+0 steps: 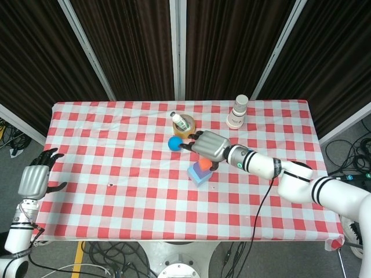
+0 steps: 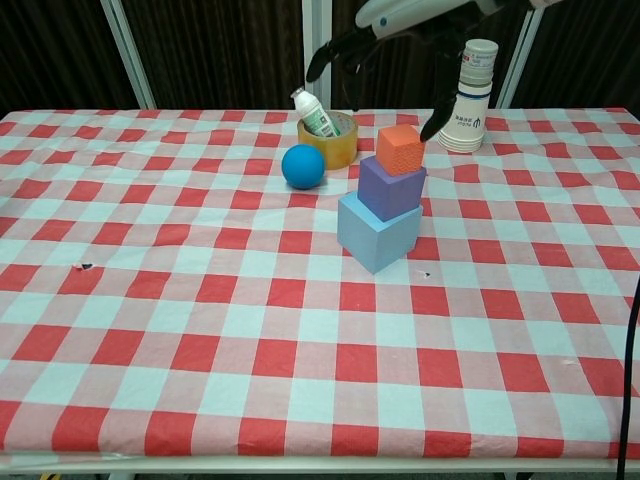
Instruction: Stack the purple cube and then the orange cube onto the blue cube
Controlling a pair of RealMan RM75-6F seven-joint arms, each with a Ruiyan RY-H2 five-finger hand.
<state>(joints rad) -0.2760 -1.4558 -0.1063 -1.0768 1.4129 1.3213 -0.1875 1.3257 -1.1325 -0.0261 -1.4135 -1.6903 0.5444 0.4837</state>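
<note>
Mid-table on the checked cloth, the blue cube (image 2: 377, 232) sits lowest as the widest base, the purple cube (image 2: 391, 187) on it and the orange cube (image 2: 400, 149) on top: 3 high, looks finished. The right hand (image 2: 385, 25) hovers above the stack, fingers spread, holding nothing. Far left, off the table, the left hand (image 1: 34, 179) hangs open-fingered and empty.

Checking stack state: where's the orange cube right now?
Chest view: the orange cube sits on the purple cube, itself on the blue cube, right of the blue ball; the right hand is above it, not touching.
</note>
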